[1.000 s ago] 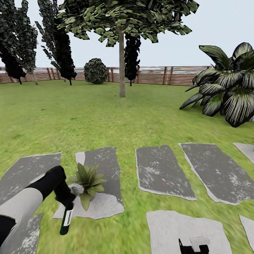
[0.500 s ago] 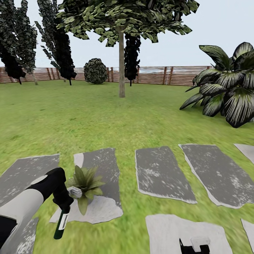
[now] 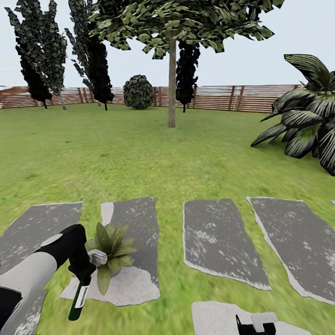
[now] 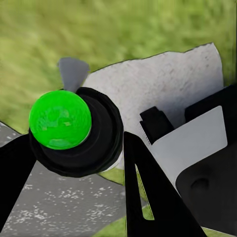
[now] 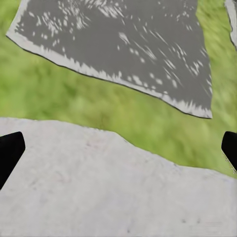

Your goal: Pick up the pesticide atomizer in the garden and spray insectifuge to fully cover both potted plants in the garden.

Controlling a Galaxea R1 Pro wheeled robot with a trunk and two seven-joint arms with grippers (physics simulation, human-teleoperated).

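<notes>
One potted plant [image 3: 110, 244], a small rosette of pointed green leaves, stands on a pale and grey stepping stone [image 3: 132, 223] at the lower left of the head view. My left gripper [image 3: 83, 274] is shut on the pesticide atomizer [image 3: 78, 298], a dark green bottle with a white label that hangs tilted. The gripper's white part is right against the plant's leaves. In the left wrist view the atomizer [image 4: 60, 121] shows a bright green round end between the black fingers [image 4: 145, 197]. My right gripper [image 3: 253, 324] is open, low over a pale stone [image 5: 98, 187].
The garden lawn [image 3: 139, 153] runs back to a brown slatted fence [image 3: 218, 97]. A tree trunk [image 3: 171, 88] stands mid-lawn. A big striped-leaf shrub [image 3: 307, 121] is at the right. Grey stepping stones [image 3: 218, 239] lie in a row ahead.
The whole picture has shifted to the right, so the camera has turned left. The left arm keeps the atomizer beside the plant, a little lower in the picture.
</notes>
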